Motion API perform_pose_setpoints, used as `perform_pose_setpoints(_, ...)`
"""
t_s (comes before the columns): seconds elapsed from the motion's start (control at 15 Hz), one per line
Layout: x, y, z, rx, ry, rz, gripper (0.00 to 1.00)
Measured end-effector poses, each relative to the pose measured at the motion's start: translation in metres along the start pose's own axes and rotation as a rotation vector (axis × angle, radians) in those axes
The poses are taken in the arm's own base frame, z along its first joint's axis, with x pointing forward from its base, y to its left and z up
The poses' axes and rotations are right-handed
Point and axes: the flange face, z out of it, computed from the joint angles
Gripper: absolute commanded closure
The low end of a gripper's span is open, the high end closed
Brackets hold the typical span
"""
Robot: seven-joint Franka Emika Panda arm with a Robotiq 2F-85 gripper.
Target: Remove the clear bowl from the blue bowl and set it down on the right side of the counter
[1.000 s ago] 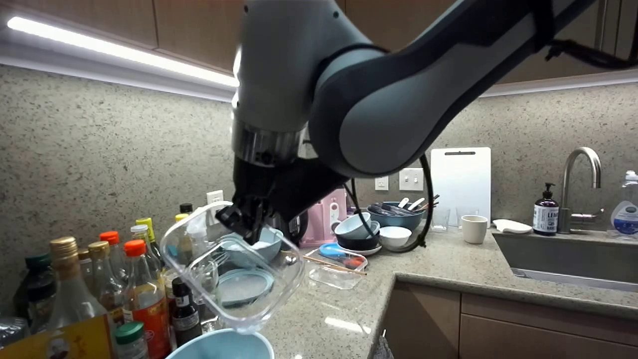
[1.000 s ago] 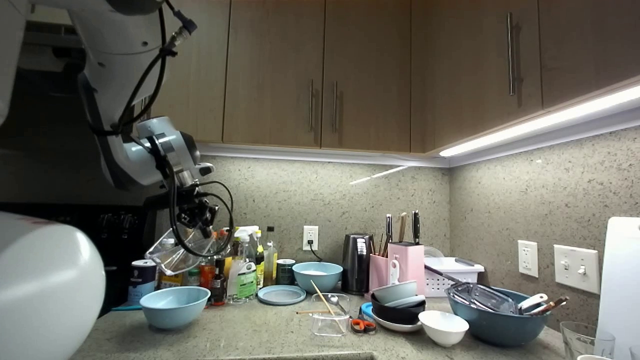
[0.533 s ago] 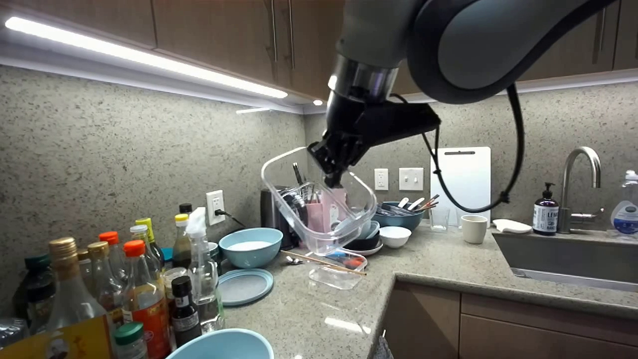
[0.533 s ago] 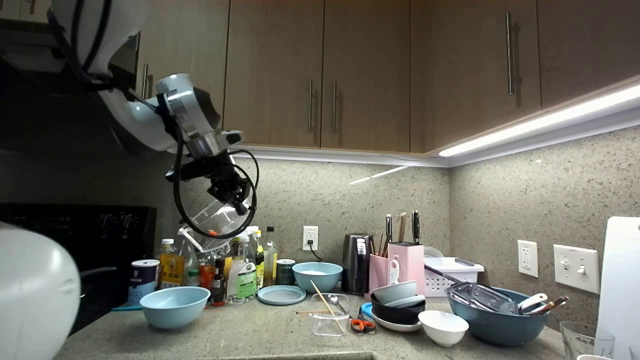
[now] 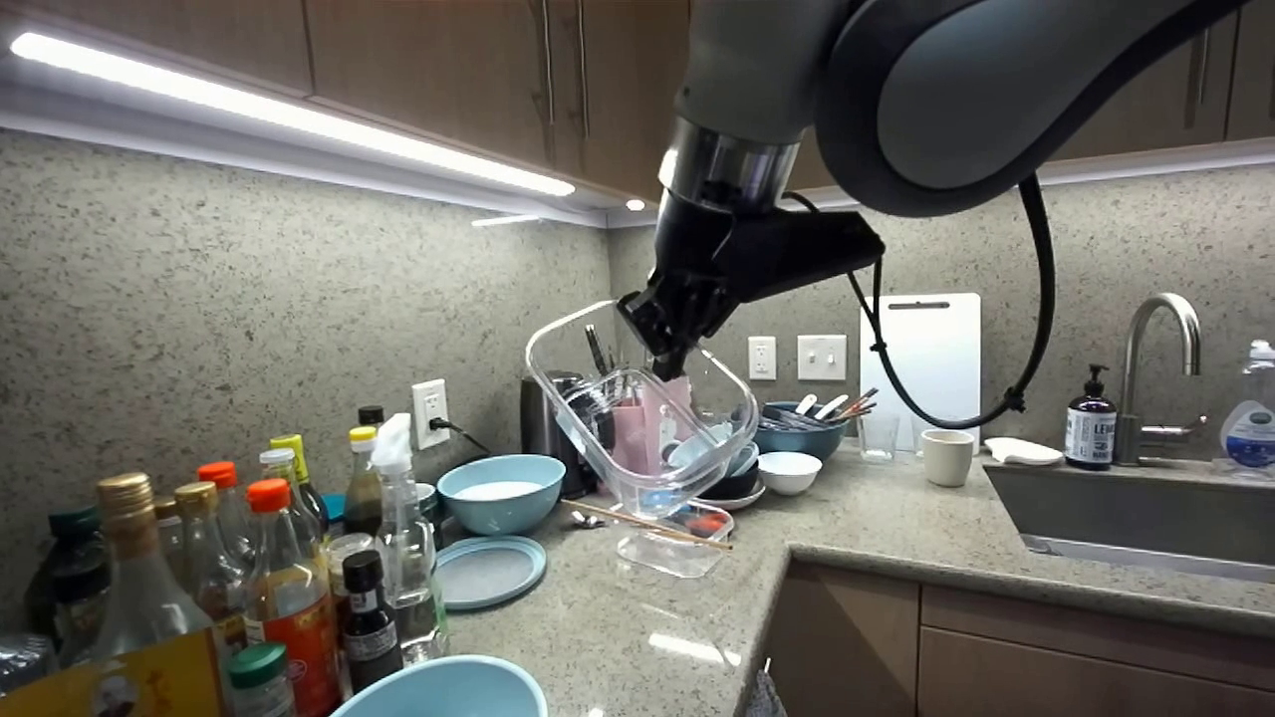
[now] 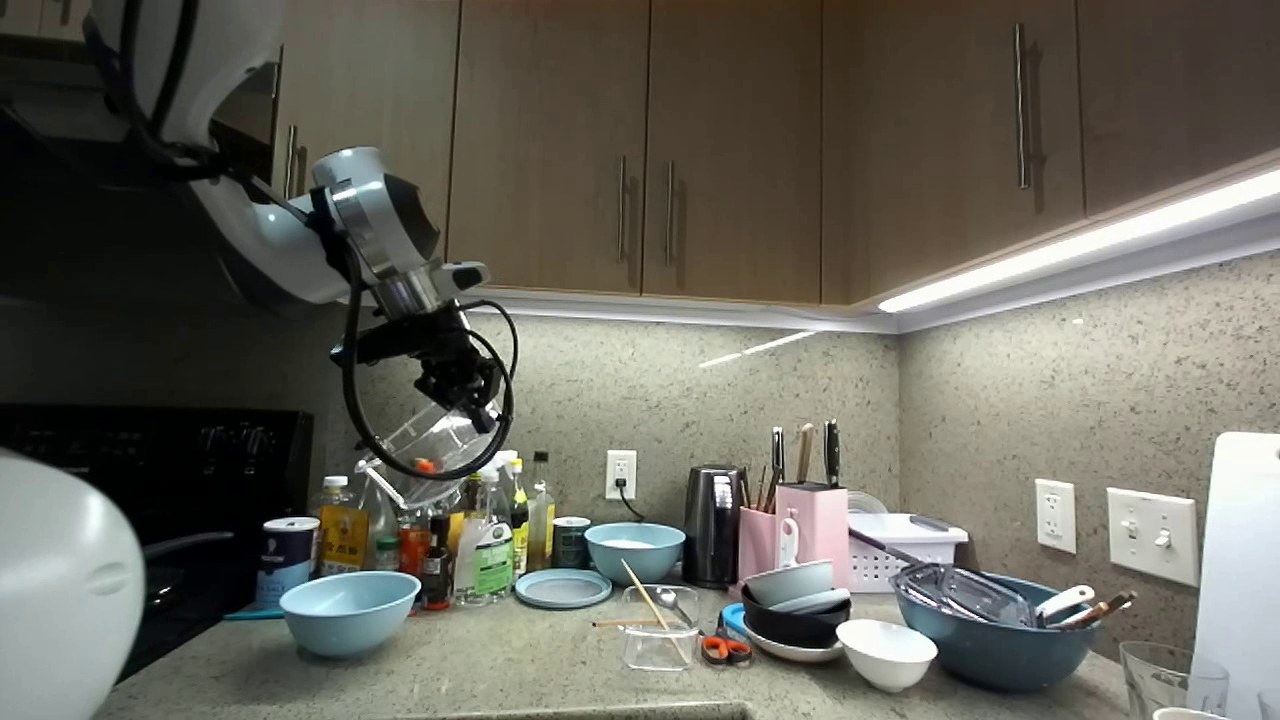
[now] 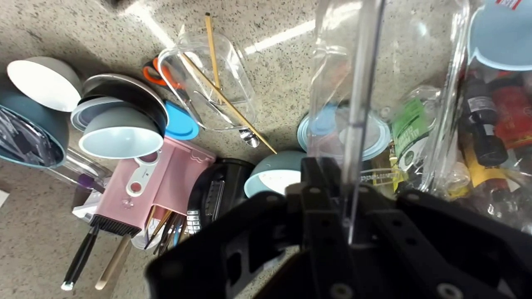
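The clear bowl (image 5: 637, 438) hangs tilted in the air, and it also shows in the wrist view (image 7: 399, 91). My gripper (image 5: 669, 360) is shut on its rim; in the wrist view the clear wall passes between the fingers (image 7: 334, 174). In an exterior view (image 6: 425, 455) the clear bowl is above the bottles, higher than the blue bowl and apart from it. The blue bowl (image 6: 350, 615) stands upright on the counter (image 6: 520, 670) and looks empty; an exterior view cuts it off at the bottom edge (image 5: 448, 692).
Bottles (image 5: 289, 578) line the wall. A smaller pale-blue bowl (image 5: 503, 498), a blue lid (image 5: 488, 573) and a clear squarish dish (image 5: 677, 553) with chopsticks are on the counter. Stacked bowls (image 6: 795, 610), a white bowl (image 6: 888, 655), a kettle (image 6: 712, 527) and a pink knife block (image 6: 815, 535) stand beyond.
My gripper has carried the clear bowl up and away from above the blue bowl, rightward in both exterior views. Over the last half second it has barely moved.
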Motion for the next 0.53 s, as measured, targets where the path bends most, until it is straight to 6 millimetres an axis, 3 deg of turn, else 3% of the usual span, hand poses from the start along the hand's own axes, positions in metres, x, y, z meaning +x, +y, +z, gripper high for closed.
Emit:
perform_pose_setpoints(0.13,0.0,0.002,0.002,-0.008,-0.002,0.003,0.93)
perform_pose_setpoints(0.27,0.004,0.015,0.005,-0.016,-0.01,0.048,0.93)
perform_pose_setpoints(0.4,0.013,0.05,0.005,-0.032,-0.012,0.147,0.93)
perform_pose_setpoints(0.53,0.018,0.1,-0.001,-0.054,-0.008,0.268,0.93)
